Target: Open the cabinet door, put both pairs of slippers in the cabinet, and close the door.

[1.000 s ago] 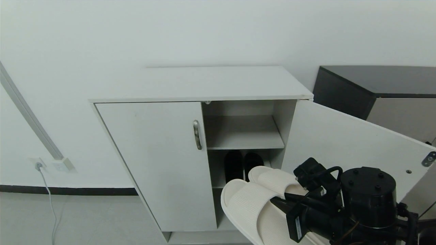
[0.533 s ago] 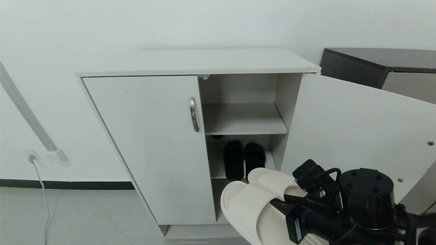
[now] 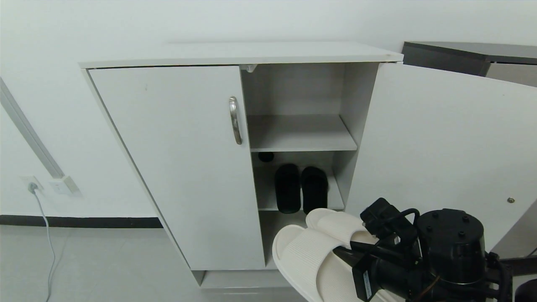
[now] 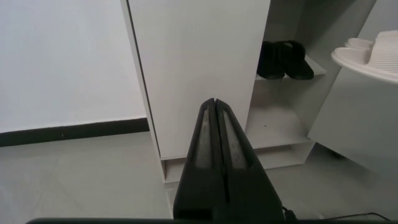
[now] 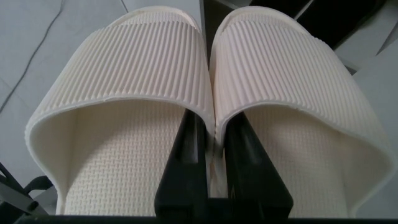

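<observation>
View of the cabinet [image 3: 235,52] against a plain white wall [image 3: 84,33], standing on a pale grey floor [image 3: 84,264].

(a) The left door [image 3: 176,159], with a metal handle [image 3: 235,120], is closed. The right door [image 3: 440,138] is swung wide open.

(b) The upper shelf [image 3: 300,134] is bare. The black slippers [image 3: 301,188] lie side by side on the middle shelf, toes inward.

(c) My right gripper [image 5: 214,143] is clenched on the white slippers [image 3: 319,247], pinching their two adjoining inner edges. The pair is held side by side in front of the open half, outside the cabinet, toes toward it.

(d) My left gripper [image 4: 215,115] has its fingers pressed together on nothing and hangs above the floor, facing the left door.

(e) Room: a black baseboard [image 3: 79,221] along the wall, a slanted conduit [image 3: 25,130] down to an outlet [image 3: 31,184] with a cable [image 3: 48,247] trailing to the floor, and a dark unit [image 3: 470,52] beyond the open door.
</observation>
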Robot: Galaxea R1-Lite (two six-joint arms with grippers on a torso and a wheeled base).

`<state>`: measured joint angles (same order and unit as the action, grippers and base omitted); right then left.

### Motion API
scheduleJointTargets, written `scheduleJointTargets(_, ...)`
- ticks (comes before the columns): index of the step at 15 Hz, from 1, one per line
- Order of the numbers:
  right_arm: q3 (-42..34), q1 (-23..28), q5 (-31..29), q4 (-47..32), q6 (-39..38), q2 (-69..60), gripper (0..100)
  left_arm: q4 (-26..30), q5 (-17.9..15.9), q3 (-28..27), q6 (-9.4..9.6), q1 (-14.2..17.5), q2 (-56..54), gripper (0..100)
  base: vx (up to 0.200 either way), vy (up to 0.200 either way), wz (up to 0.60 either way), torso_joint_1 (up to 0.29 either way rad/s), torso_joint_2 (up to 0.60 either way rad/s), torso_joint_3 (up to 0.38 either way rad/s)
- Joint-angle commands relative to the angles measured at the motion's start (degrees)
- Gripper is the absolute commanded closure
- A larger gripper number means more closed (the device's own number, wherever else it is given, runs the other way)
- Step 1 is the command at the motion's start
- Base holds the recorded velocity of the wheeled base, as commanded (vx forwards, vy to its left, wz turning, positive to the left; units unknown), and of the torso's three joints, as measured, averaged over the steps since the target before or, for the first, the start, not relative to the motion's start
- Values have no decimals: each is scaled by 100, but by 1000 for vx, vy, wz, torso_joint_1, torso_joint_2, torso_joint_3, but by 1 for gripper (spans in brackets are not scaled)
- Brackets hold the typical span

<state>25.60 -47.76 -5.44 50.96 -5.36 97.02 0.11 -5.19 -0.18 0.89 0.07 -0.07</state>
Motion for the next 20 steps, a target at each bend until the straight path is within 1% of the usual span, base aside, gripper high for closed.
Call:
scheduleJointTargets(1, 6, -5, -1, 2, 0, -8, 100, -2, 1, 1, -1, 1, 7, 100, 0, 0, 0, 0, 0, 0)
scheduleJointTargets(4, -11, -14, -19, 2, 53, 9, 100, -2, 1, 1, -1, 1, 7, 100, 0, 0, 0, 0, 0, 0)
scheduleJointTargets(5, 33, -93, -28, 11, 158, 106, 100, 7, 1, 1, 8, 1, 7, 100, 0, 0, 0, 0, 0, 0)
scheduleJointTargets(6, 209, -190, -177, 37, 176, 291, 100, -2, 1, 1, 16, 1, 7, 100, 0, 0, 0, 0, 0, 0)
scheduleJointTargets(7, 507, -374, -643, 2, 88, 510, 100, 7, 1, 1, 16, 1, 7, 100, 0, 0, 0, 0, 0, 0)
scheduleJointTargets(8, 903, -611, -1267, -60, -228, 836, 100, 7, 1, 1, 25, 1, 7, 100, 0, 0, 0, 0, 0, 0)
scheduleJointTargets(9, 1307, -787, -1698, -191, -536, 1099, 100, 7, -8, 1, 25, 1, 7, 100, 0, 0, 0, 0, 0, 0)
scheduleJointTargets(10, 2204, -937, -2585, -851, -967, 1609, 100, -2, -8, 1, 25, 1, 7, 100, 0, 0, 0, 0, 0, 0)
scheduleJointTargets(11, 2784, -937, -3086, -1360, -1195, 1925, 100, -2, -8, 1, 25, 1, 7, 100, 0, 0, 0, 0, 0, 0)
scheduleJointTargets(12, 3364, -901, -3411, -1747, -1494, 2172, 100, 7, -8, 1, 25, 1, 7, 100, 0, 0, 0, 0, 0, 0)
scheduleJointTargets(13, 3759, -787, -3561, -2116, -1591, 2242, 100, -2, -8, 1, 25, 1, 7, 100, 0, 0, 0, 0, 0, 0)
scheduleJointTargets(14, 4155, -611, -3728, -2714, -1626, 2215, 100, 7, -8, 1, 25, 1, 7, 100, 0, 0, 0, 0, 0, 0)
scheduleJointTargets(16, 4761, -409, -3930, -3215, -1714, 2163, 100, -2, -8, 1, 16, 1, 7, 100, 0, 0, 0, 0, 0, 0)
scheduleJointTargets(17, 4911, -418, -4079, -3338, -1643, 2101, 100, 7, -8, 1, 16, 1, 7, 100, 0, 0, 0, 0, 0, 0)
scheduleJointTargets(19, 5078, -436, -4123, -3408, -1415, 2005, 100, -2, -8, 1, 16, 1, 7, 100, 0, 0, 0, 0, 0, 0)
scheduleJointTargets(20, 5297, -436, -4132, -3417, -1221, 1952, 100, 7, -8, 1, 16, 1, 7, 100, 0, 0, 0, 0, 0, 0)
